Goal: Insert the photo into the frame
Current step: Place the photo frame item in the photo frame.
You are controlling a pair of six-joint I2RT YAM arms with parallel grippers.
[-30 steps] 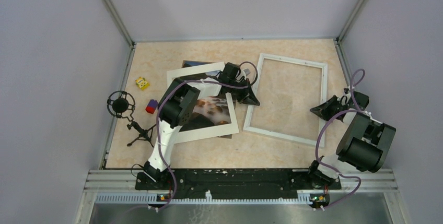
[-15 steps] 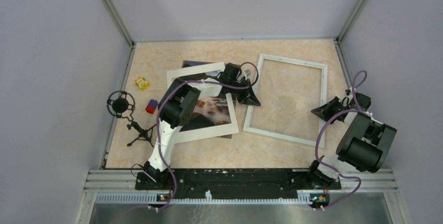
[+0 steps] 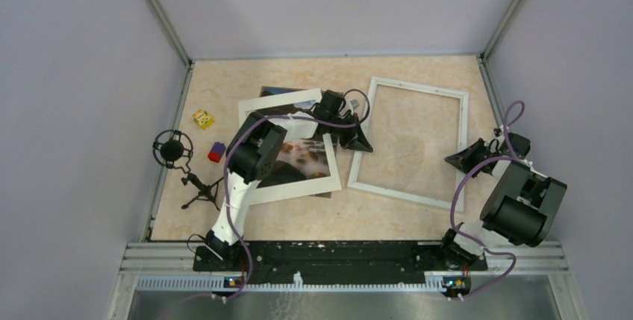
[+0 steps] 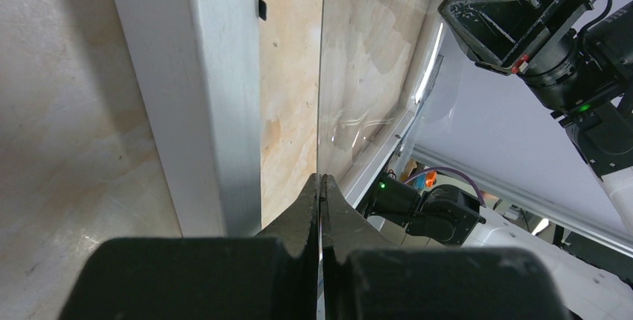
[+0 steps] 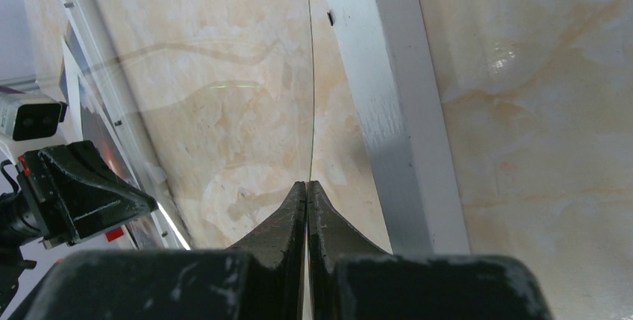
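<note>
The thin white moulded rectangular frame (image 3: 418, 85) lies pictureless on the marbled worktop (image 3: 224, 81). The dark landscape photo print (image 3: 302, 154) lies just left of it, under a flat white window mat (image 3: 298, 186). The left jaws and right jaws are each pinched closed on opposite edges of a clear pane (image 3: 410, 141) over the frame. Putting the photo in is not yet begun.

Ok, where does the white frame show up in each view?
Top external: the frame lies flat, right of centre.
Left wrist: its white bar runs up the picture, left of centre.
Right wrist: its white bar runs up, right of centre.
Shared landmark: the clear pane inside the bar.
</note>
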